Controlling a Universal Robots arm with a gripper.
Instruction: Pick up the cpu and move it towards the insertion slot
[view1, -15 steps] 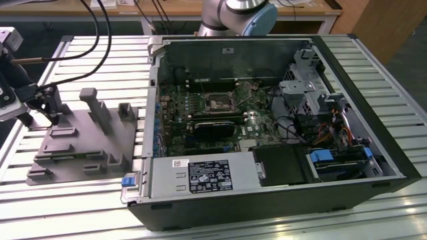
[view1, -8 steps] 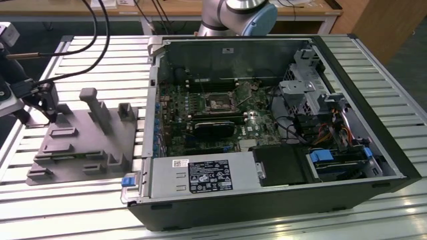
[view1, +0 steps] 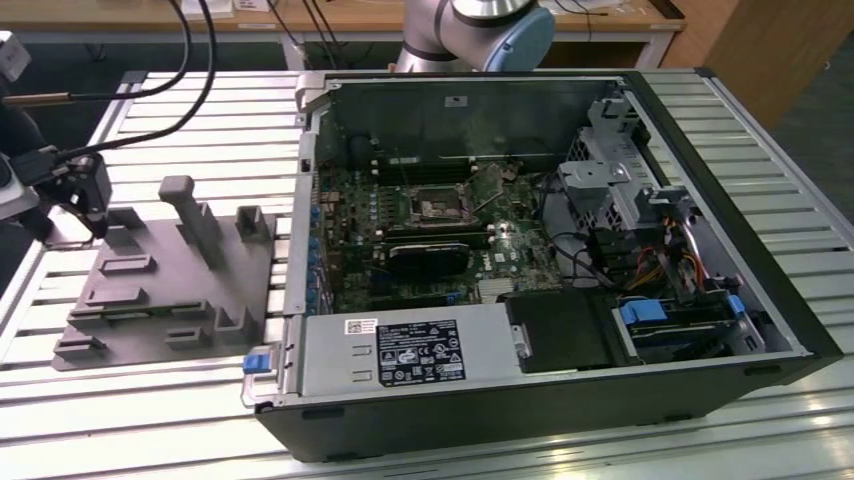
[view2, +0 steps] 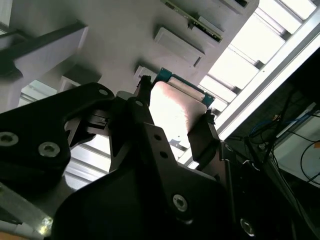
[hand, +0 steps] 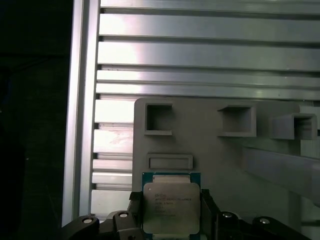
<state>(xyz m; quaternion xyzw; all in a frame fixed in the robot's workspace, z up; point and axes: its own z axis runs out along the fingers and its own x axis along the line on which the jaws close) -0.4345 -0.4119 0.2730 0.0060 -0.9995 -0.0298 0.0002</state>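
Gripper clamped on cpu, over grey plastic fixture at the exterior view's left.
Both wrist views: silvery square face, green edge, betw. black fingers. Exterior view: insertion slot, dark centre, metal frame, well apart in PC case.

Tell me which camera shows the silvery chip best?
The first wrist view: the cpu faces it squarely, clamped in the gripper. The second wrist view catches it slanted and glare-washed. In the exterior view it is too small to tell.

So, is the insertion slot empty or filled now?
Empty: the insertion slot shows a bare dark centre in the exterior view; the cpu sits in the hand.
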